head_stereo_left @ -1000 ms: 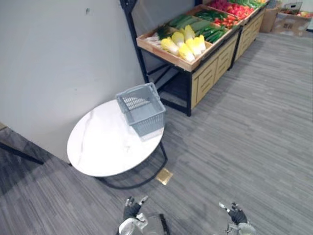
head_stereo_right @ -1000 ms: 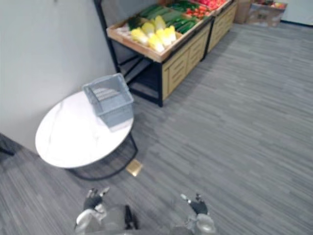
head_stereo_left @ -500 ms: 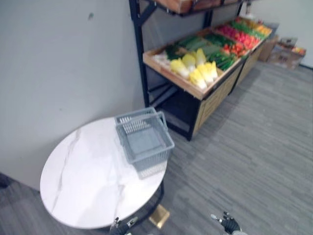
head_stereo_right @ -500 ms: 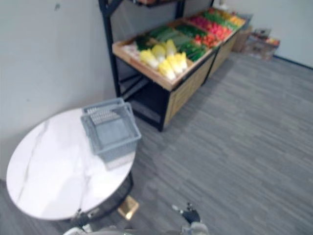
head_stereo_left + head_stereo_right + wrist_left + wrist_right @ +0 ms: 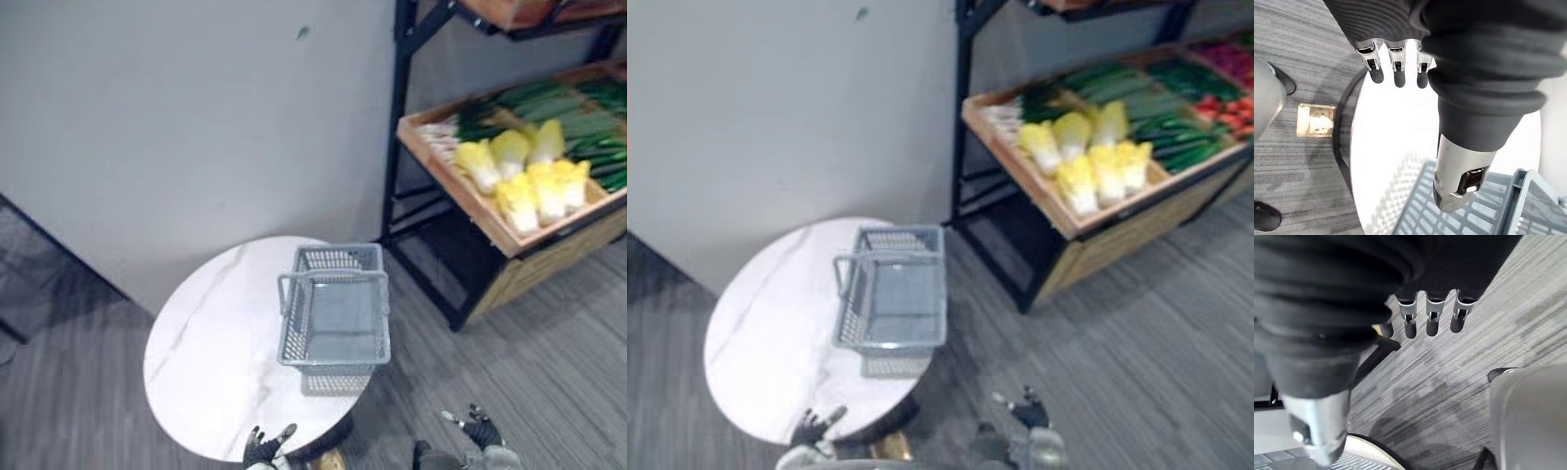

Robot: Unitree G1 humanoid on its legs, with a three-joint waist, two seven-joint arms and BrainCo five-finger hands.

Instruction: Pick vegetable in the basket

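Observation:
An empty grey plastic basket (image 5: 336,318) stands on a round white marble table (image 5: 211,348), near its right edge. Yellow-white cabbages (image 5: 524,176) lie with green vegetables (image 5: 573,103) in a wooden crate on the rack to the right. My left hand (image 5: 265,448) hangs open low at the table's near edge; in the left wrist view its fingers (image 5: 1396,66) are straight over the tabletop, with the basket (image 5: 1474,215) just beyond. My right hand (image 5: 478,431) hangs open over the floor, its fingers (image 5: 1432,318) straight and empty.
A black metal rack post (image 5: 400,108) rises beside the table, against a plain grey wall (image 5: 196,117). The wooden crate's edge (image 5: 456,191) juts out at about basket height. Grey plank floor (image 5: 549,362) lies open to the right.
The whole picture has shifted: the camera has turned left and come closer, so table and basket now sit lower and nearer the middle. Both hands stay low and open.

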